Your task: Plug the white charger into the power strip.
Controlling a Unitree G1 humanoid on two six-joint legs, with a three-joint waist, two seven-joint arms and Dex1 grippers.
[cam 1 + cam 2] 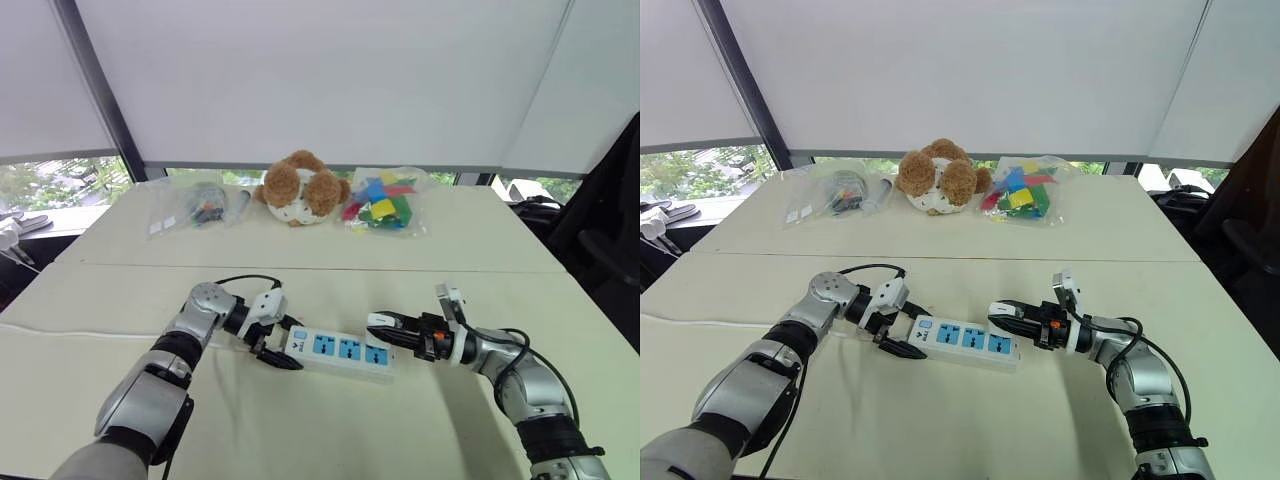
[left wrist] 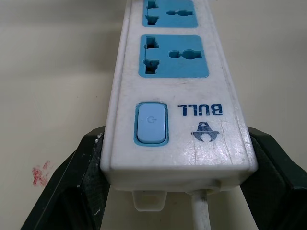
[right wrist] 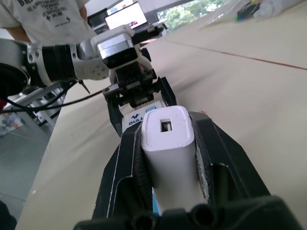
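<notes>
Small white boxy plastic charger (image 3: 169, 143) clamped in right gripper (image 1: 385, 325), just above long flat white plastic power strip (image 1: 340, 349) pinched by left gripper (image 1: 272, 352), not yet plugged.

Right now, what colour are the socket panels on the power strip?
Blue, set in the white power strip; the left wrist view shows the socket panels best.

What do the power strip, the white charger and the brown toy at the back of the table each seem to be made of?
Power strip: hard white plastic, slightly glossy and scuffed, with blue plastic socket panels; light reflects off its top.
White charger: smooth moulded white plastic, matt to satin, with rounded edges.
Brown toy: probably plush fabric; it looks fuzzy, soft and rounded.
</notes>
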